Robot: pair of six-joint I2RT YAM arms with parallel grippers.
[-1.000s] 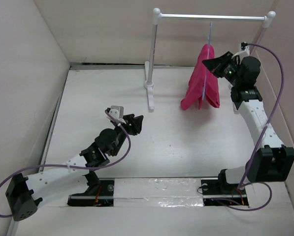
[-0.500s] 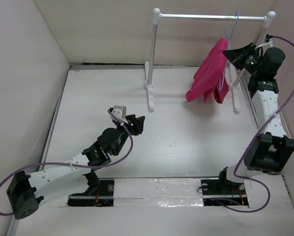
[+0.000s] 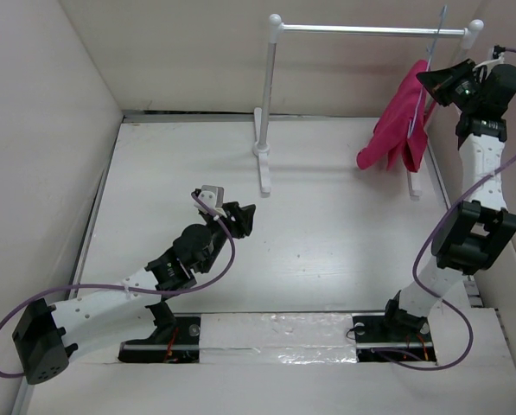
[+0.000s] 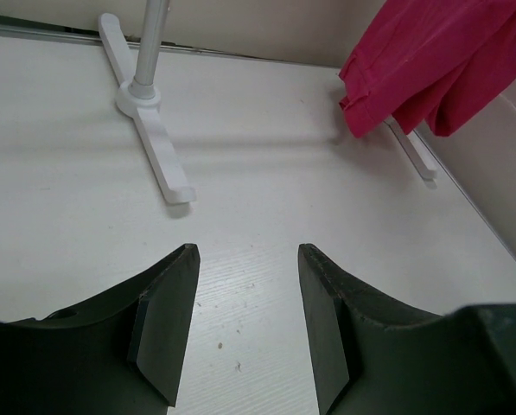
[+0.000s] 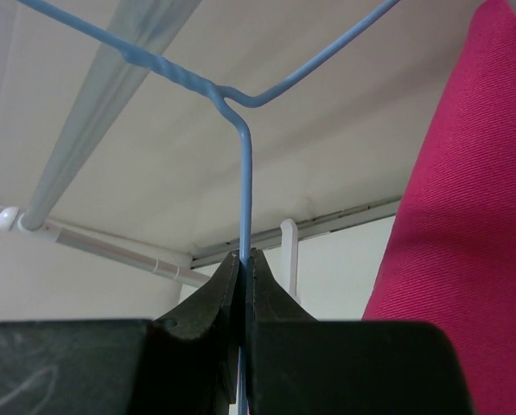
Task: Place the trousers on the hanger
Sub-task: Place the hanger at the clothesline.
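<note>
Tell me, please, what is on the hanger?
The trousers hang draped over the hanger, whose wire the right gripper pinches. The fabric covers its lower bar.

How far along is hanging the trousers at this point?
Done: the trousers drape over the hanger. In hand: the right hand pinches the hanger's wire, holding it up by the rack bar. Remaining, likely: hook it on the bar and let go; the left hand sits open, idle.

Ahead of me stands a white-poled clothes rack [image 3: 272, 95] with a silver crossbar [image 3: 361, 30], its flat feet resting on the white wood-grain tabletop [image 3: 327, 242], which plain beige walls [image 3: 41, 130] enclose on three sides.
</note>
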